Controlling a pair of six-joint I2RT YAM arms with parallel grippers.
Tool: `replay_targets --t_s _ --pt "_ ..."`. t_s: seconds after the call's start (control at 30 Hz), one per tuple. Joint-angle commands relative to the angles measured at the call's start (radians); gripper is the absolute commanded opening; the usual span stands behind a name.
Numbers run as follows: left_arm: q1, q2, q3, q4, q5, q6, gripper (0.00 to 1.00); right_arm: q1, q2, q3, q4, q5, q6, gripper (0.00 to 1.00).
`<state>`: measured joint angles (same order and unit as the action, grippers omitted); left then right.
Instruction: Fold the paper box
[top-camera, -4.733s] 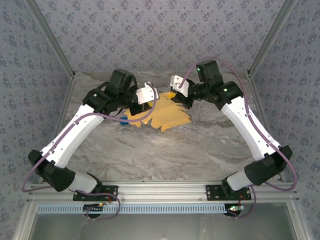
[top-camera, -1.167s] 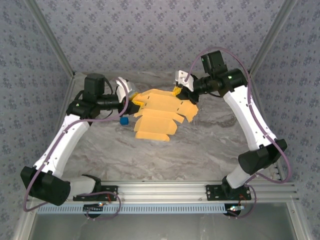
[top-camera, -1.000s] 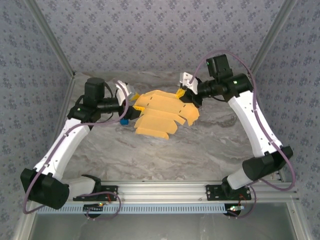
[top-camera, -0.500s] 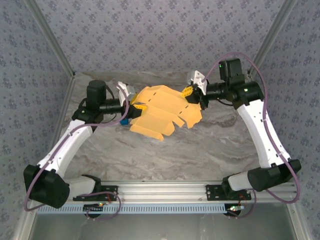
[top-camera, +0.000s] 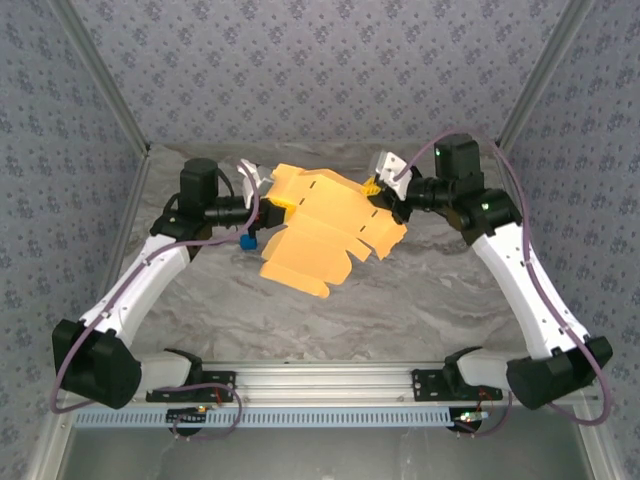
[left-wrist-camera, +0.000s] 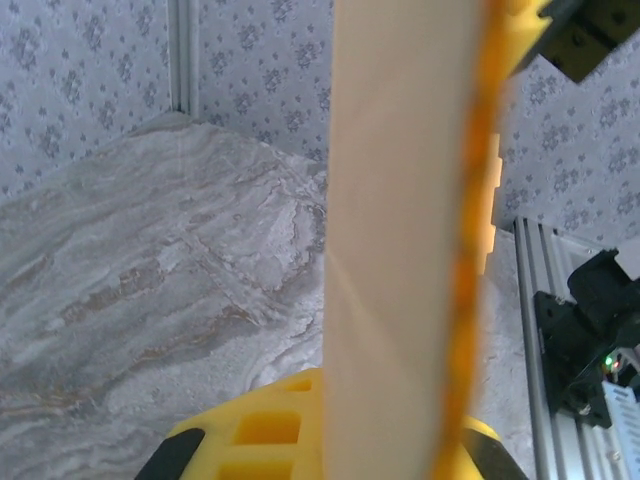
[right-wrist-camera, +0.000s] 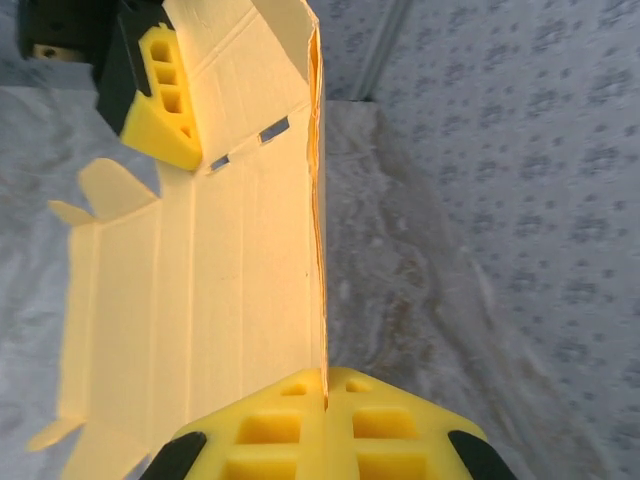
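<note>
The paper box (top-camera: 322, 228) is an unfolded yellow-orange die-cut sheet, held off the marble table between both arms and tilted, its notched flaps hanging toward the near side. My left gripper (top-camera: 270, 198) is shut on its left far edge. In the left wrist view the sheet (left-wrist-camera: 400, 200) runs edge-on between the yellow fingers (left-wrist-camera: 250, 440). My right gripper (top-camera: 378, 190) is shut on the right far corner. In the right wrist view the sheet's edge (right-wrist-camera: 318, 250) is pinched between the jaws of this gripper (right-wrist-camera: 325, 395), and the left finger (right-wrist-camera: 165, 95) shows at the far corner.
A tiny blue object (top-camera: 246, 240) lies on the table to the left of the sheet. Patterned walls close in the back and sides, with metal posts (top-camera: 530, 90) at the corners. An aluminium rail (top-camera: 320, 385) runs along the near edge.
My left gripper has closed on the sheet's left edge. The right arm has swung rightward and the sheet has lifted, stretched between both grippers and tilted more steeply.
</note>
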<state>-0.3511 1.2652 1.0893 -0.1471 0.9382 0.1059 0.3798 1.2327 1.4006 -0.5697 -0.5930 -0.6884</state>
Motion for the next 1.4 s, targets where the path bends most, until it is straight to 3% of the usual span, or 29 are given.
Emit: replay_targets --t_s 0.0,0.17,0.3,0.47,0.73,0.83,0.97,1.2,1.37 --pt "-0.016 0.0 0.065 0.022 -0.013 -0.107 0.0 0.076 -0.055 -0.094 0.173 0.275 -0.025 0.0" --pt "-0.041 0.005 0.079 0.007 -0.06 -0.154 0.0 0.208 -0.093 -0.248 0.339 0.577 -0.139 0.0" --pt "-0.055 0.016 0.088 0.011 -0.066 -0.18 0.0 0.287 -0.09 -0.326 0.463 0.746 -0.201 0.0" --pt "-0.06 0.027 0.087 0.019 -0.08 -0.204 0.0 0.333 -0.095 -0.401 0.58 0.841 -0.254 0.0" --pt "-0.058 0.046 0.084 0.02 -0.109 -0.218 0.0 0.358 -0.094 -0.46 0.669 0.886 -0.289 0.0" --pt "-0.059 0.047 0.077 0.024 -0.123 -0.213 0.0 0.351 -0.106 -0.457 0.645 0.857 -0.269 0.0" --pt "-0.058 0.04 0.057 0.021 -0.138 -0.18 0.0 0.293 -0.128 -0.408 0.511 0.725 -0.158 0.0" --pt "-0.059 -0.028 -0.002 0.023 -0.197 -0.085 0.34 0.153 -0.119 -0.253 0.188 0.367 0.019 0.0" --pt "-0.058 -0.098 -0.037 0.021 -0.343 -0.046 0.47 0.103 -0.12 -0.17 0.075 0.236 0.079 0.0"
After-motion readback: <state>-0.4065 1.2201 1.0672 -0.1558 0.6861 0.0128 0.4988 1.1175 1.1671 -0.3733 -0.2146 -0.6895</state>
